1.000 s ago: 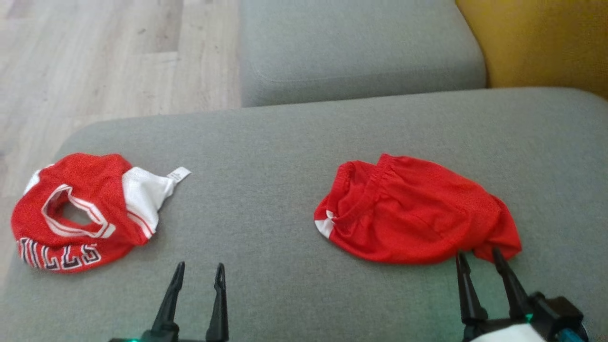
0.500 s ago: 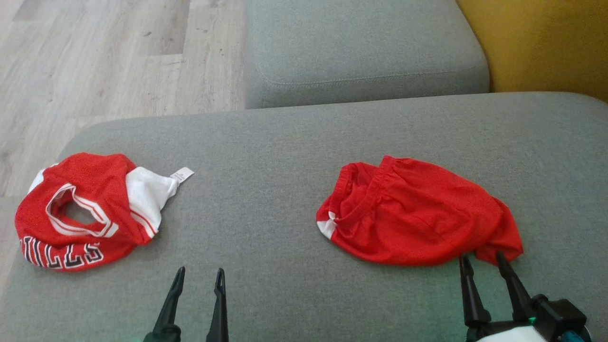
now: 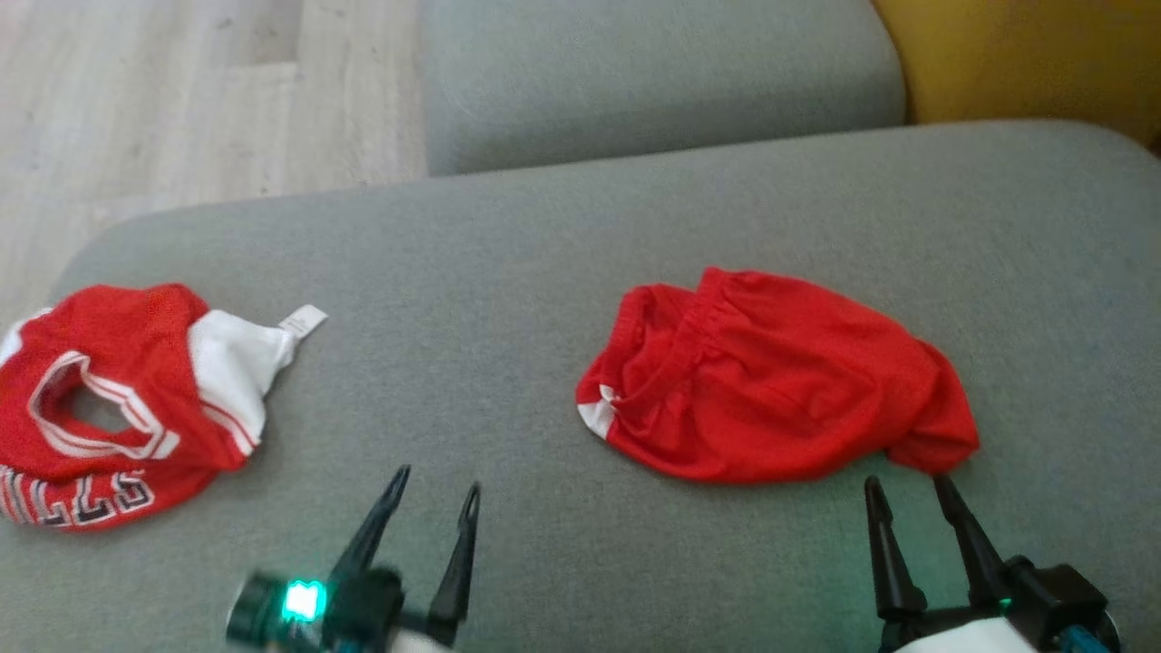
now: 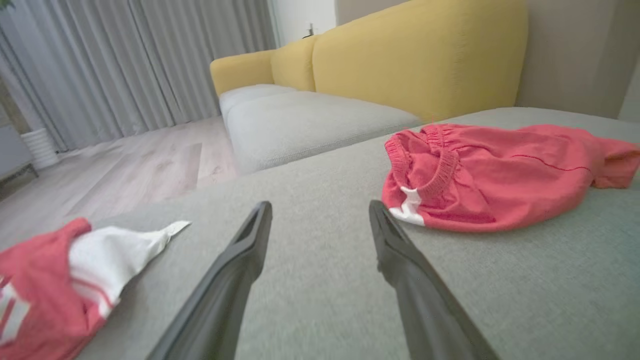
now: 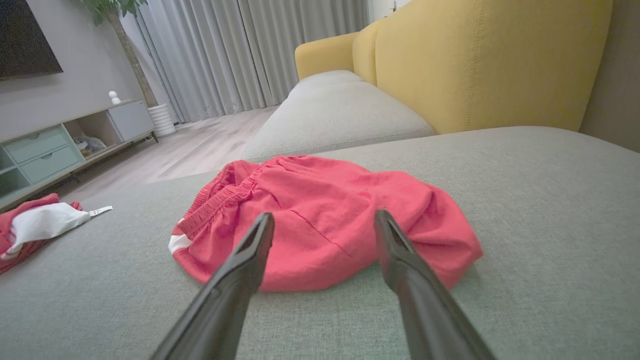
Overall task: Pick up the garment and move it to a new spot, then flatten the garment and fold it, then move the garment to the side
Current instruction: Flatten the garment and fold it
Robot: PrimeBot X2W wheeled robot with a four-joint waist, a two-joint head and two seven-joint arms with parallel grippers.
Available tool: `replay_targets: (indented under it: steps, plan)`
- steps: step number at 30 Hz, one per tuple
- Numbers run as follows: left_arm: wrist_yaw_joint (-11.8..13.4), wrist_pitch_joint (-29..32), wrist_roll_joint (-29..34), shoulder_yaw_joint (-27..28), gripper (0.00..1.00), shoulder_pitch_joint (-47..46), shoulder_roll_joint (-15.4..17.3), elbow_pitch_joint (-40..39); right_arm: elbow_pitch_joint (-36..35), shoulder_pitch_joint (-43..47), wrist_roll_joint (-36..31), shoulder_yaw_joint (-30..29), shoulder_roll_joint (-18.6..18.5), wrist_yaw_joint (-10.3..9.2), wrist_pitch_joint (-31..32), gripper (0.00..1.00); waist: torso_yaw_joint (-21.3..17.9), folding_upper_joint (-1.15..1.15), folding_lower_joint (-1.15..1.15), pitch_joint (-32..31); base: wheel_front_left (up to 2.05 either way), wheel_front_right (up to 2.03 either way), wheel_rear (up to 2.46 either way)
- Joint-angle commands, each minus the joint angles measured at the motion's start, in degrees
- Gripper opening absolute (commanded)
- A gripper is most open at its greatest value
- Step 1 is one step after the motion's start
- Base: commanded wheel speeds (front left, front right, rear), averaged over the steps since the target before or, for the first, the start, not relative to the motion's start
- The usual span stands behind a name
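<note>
Two red garments lie on the grey sofa seat [image 3: 508, 272]. The crumpled shorts [image 3: 771, 381] sit right of centre. Their long axis runs across the head view, dipping slightly toward the right, with the elastic waistband at the left end and the legs bunched at the right, too rumpled to tell apart. Just short of that right end, the right gripper [image 3: 907, 482] hovers with fingers spread. The left gripper [image 3: 435, 481], also spread and blurred at its base, hangs over bare seat. The jersey [image 3: 109, 399] is cut off by the left edge.
</note>
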Motion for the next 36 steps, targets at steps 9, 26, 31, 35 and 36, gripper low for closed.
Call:
replay_targets:
  steps: [9,26,31,35,36]
  plan:
    - [-4.8,-0.54,8.34,-7.79,1.0,-20.36,5.65,8.06,-2.82,-7.12,-1.45,2.98,-0.39,-0.04,-0.23,1.0,-7.3,0.0,0.0,8.76,0.0,0.0,0.0]
    - [-7.33,-0.54,6.27,-17.34,0.0,-33.29,8.06,20.99,-2.27,-10.31,0.66,4.97,-0.39,-0.04,-0.23,1.0,-17.16,0.0,0.0,14.67,0.0,0.0,0.0]
    - [-8.26,-0.55,1.47,-18.5,0.0,-32.76,7.74,20.41,-1.62,-10.13,1.23,5.51,-0.39,-0.04,-0.23,1.0,-18.63,0.0,0.0,12.78,0.0,0.0,0.0]
    - [-8.7,-0.55,-5.51,-24.79,0.0,-34.07,6.54,10.04,-1.09,-9.31,2.18,5.5,-0.39,-0.04,-0.23,1.0,-19.8,0.0,0.0,10.08,0.0,0.0,0.0]
    - [-8.71,-0.55,-7.18,-26.17,0.0,-34.96,6.56,7.4,-0.95,-9.08,2.35,5.57,-0.39,-0.04,-0.23,1.0,-20.04,0.0,0.0,9.48,0.0,0.0,0.0]
